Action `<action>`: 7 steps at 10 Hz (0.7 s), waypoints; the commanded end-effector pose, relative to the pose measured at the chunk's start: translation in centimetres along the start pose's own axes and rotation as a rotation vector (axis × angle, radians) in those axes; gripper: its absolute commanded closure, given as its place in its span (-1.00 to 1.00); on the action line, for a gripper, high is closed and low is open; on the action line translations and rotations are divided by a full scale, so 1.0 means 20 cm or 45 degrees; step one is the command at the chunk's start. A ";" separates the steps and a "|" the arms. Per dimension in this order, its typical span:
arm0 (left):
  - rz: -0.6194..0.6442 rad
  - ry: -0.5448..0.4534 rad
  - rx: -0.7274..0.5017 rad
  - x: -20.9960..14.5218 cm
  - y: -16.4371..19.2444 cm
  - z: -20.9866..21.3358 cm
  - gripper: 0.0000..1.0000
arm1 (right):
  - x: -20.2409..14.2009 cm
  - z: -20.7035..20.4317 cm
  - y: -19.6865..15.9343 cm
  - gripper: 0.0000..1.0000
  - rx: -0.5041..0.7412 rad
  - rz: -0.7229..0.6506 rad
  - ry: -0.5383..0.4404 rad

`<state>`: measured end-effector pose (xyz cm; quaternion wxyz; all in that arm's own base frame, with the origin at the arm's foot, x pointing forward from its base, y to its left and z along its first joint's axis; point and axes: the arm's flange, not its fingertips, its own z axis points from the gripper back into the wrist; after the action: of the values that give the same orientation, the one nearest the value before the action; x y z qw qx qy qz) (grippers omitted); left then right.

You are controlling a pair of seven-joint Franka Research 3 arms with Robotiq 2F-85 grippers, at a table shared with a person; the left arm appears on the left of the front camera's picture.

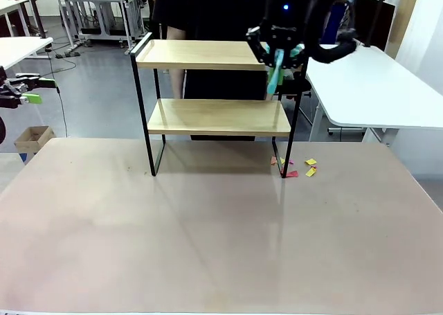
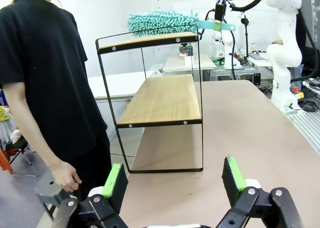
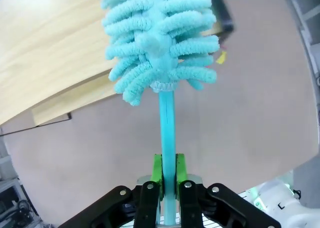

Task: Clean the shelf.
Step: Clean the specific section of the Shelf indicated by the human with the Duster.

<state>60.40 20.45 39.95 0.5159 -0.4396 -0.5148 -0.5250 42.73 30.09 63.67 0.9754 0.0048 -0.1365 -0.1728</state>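
the shelf [image 1: 208,55], a small two-tier rack of light wooden boards in a thin black metal frame, stood toward the far side of the beige table [image 1: 208,246], in front of the person in black. the right gripper [image 1: 279,52] hung at the right end of the top board, its jaws clamped on the handle of a turquoise fluffy chenille duster [image 2: 160,21]. the duster's long axis ran across the board's depth, with the head over the wood toward the person and the handle toward the robot. whether the head touched the board could not be told. the uncleaned length seemed to lie to the robot's left of the gripper. the left gripper [image 2: 174,179] stood spread wide and empty, well off to the left. small yellow and red paper scraps [image 1: 301,167] lay by the shelf's right front leg. no brand or writing could be read.
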 end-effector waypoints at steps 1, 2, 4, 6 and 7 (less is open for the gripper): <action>-0.020 -0.004 -0.003 0.01 -0.01 0.00 -1.00 | -0.04 0.00 -0.15 0.74 -0.054 -0.097 -0.046; -0.020 -0.004 -0.003 0.01 -0.01 0.00 -1.00 | -0.07 0.06 -0.18 0.74 -0.052 -0.128 -0.129; -0.020 -0.004 -0.003 0.01 -0.01 0.00 -1.00 | -0.12 0.13 -0.19 0.74 -0.061 -0.161 -0.238; -0.020 -0.004 -0.003 0.01 -0.01 0.00 -1.00 | -0.17 0.19 -0.18 0.74 -0.048 -0.174 -0.313; -0.020 -0.004 -0.003 0.01 -0.01 0.00 -1.00 | -0.19 0.21 -0.16 0.74 -0.028 -0.180 -0.341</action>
<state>60.40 20.45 39.96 0.5158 -0.4396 -0.5148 -0.5251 37.16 28.48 67.16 0.9457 -0.0231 -0.2337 -0.2246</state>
